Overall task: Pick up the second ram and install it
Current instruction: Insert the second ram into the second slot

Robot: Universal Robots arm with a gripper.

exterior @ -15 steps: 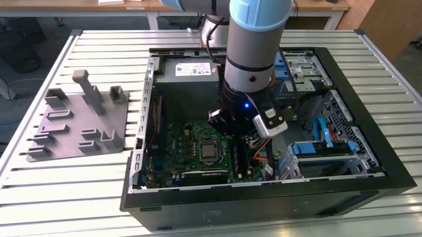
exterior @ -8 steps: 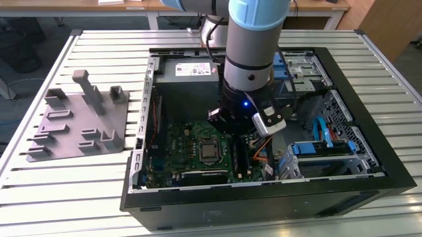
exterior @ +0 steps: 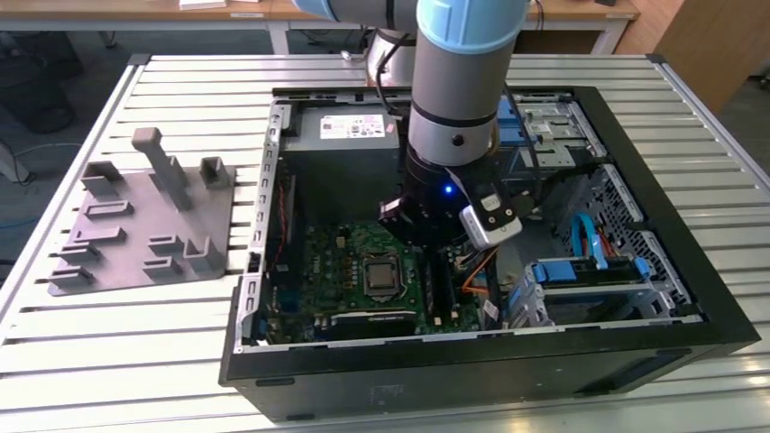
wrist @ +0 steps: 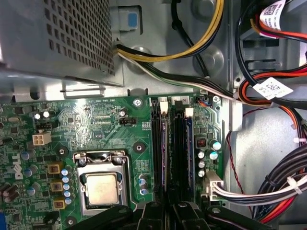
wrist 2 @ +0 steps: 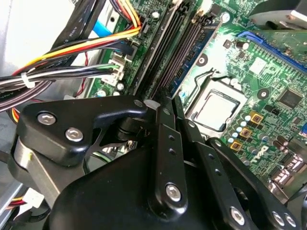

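Observation:
My gripper (exterior: 434,251) hangs low inside the open computer case, right over the long black memory slots (wrist: 172,143) beside the processor (wrist: 101,188). In the second wrist view its fingers (wrist 2: 160,143) stand nearly together, most likely shut on something thin between them. The fingertips (wrist: 153,211) sit in line with the slots. Thin blue-green edges (wrist: 164,143) (wrist: 190,143) run along two of the slots, like sticks seated edge-on. I cannot tell which of them is the second ram.
The grey holder plate (exterior: 144,216) with upright pegs lies on the slatted table at the exterior view's left, with no stick on it. Cable bundles (wrist: 273,96) and a blue drive cage (exterior: 596,275) crowd the case beside the motherboard (exterior: 349,262). The power supply (exterior: 349,131) sits at the back.

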